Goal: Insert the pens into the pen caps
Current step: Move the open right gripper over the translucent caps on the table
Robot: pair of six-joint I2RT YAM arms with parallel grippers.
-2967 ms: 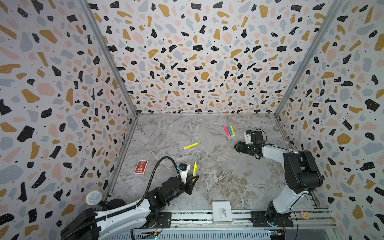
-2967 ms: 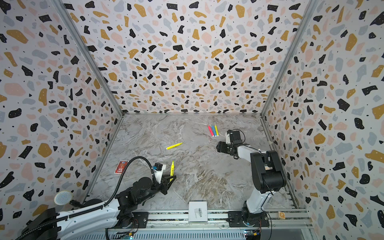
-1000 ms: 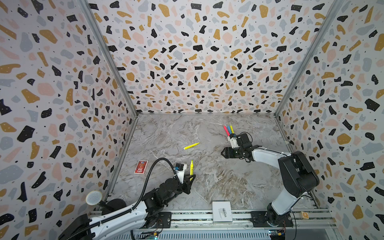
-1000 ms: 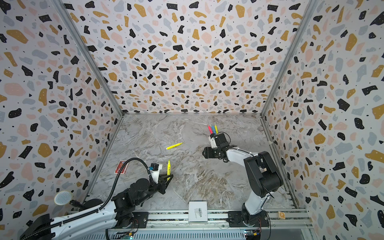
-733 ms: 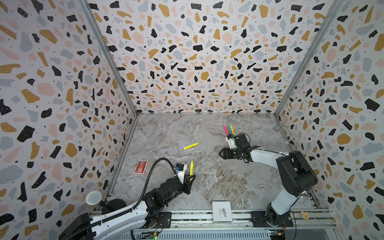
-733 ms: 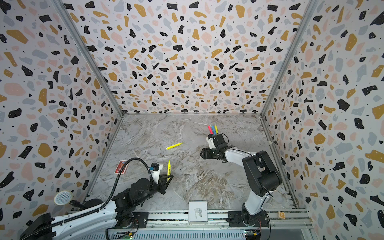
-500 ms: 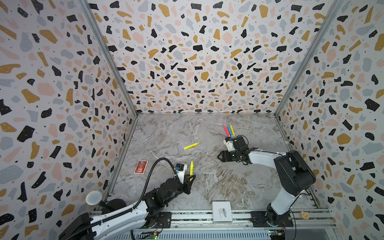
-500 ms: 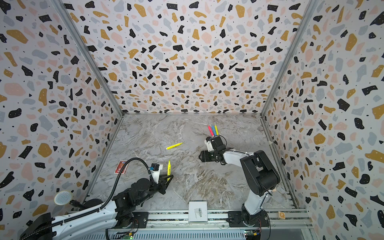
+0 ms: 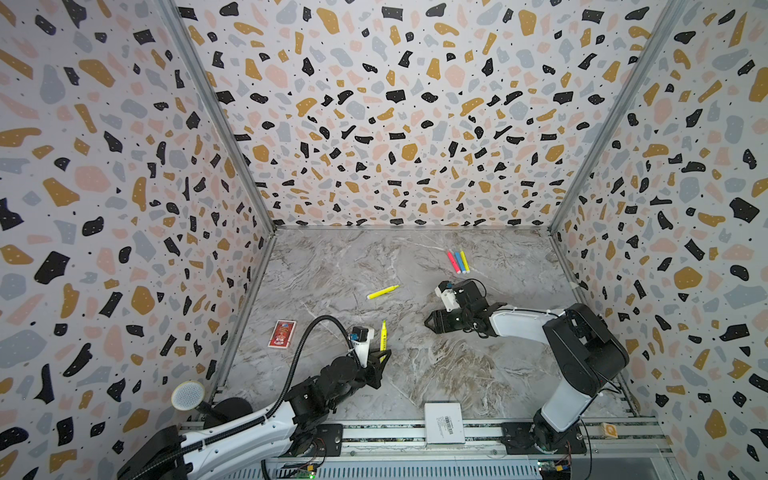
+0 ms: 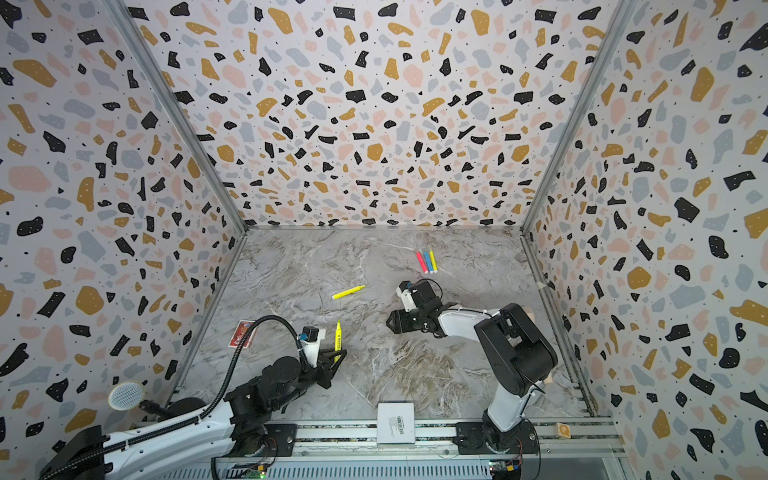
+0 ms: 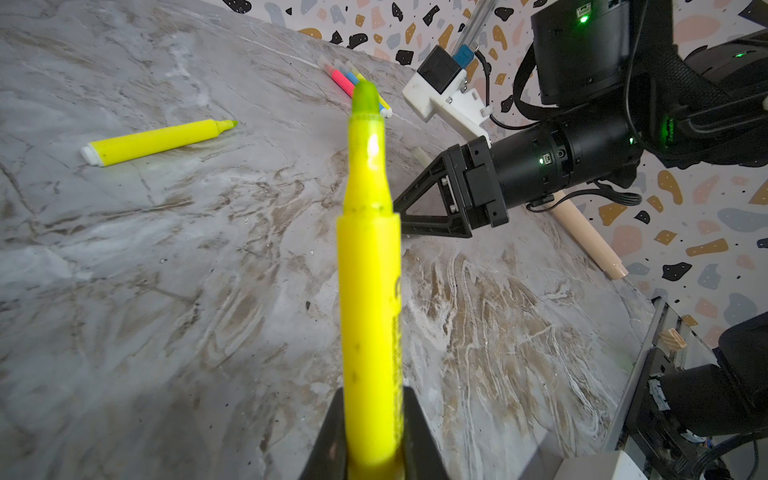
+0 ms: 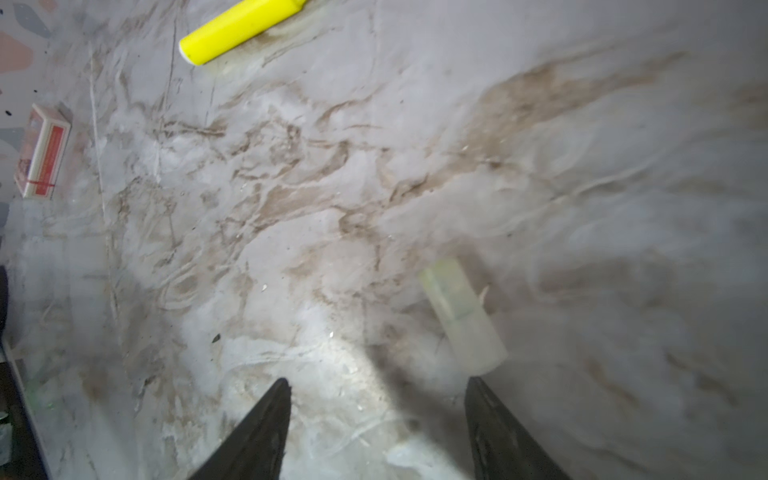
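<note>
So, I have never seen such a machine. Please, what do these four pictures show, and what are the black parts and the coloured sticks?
It is a robot with a left arm and a right arm, each ending in a two-finger gripper. Two pictures look down on the whole scene from above. The other two come from a camera on each wrist. The left gripper is shut on a yellow pen. The right gripper is open and empty, and its wrist view shows a see-through cap lying close ahead of it. On the table lie another yellow pen, three pens together and a small red box.
</note>
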